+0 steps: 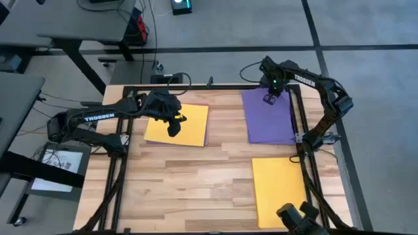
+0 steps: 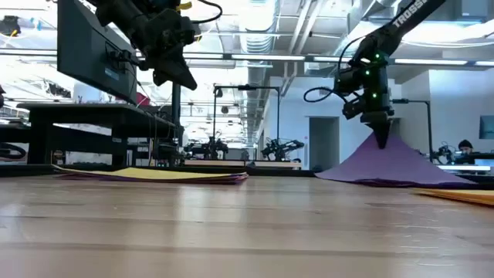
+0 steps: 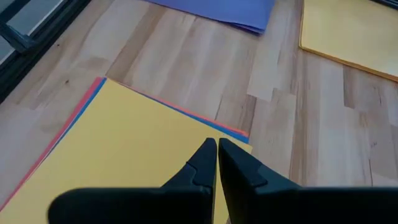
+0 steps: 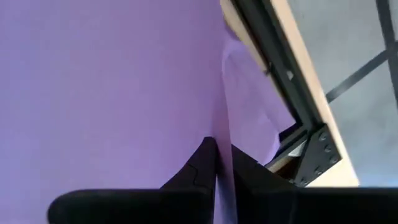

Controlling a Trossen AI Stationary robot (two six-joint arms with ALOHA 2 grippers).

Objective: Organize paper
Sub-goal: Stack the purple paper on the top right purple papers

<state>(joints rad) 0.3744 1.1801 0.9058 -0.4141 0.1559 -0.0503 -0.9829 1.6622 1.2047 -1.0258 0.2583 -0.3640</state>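
The purple paper (image 1: 269,116) lies at the counter's (image 1: 196,176) far right, its far edge lifted into a peak by the right hand (image 2: 381,139), clamped on it. A yellow-topped stack (image 1: 176,125) lies far left beneath the raised left hand (image 1: 174,128), fingers together. Another yellow sheet (image 1: 279,187) lies near right.

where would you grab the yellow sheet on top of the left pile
Take the yellow sheet by a free corner or edge, coming from above. It lies flat on other sheets, so only a lifted rim offers a pinch. The left hand already hangs over it.
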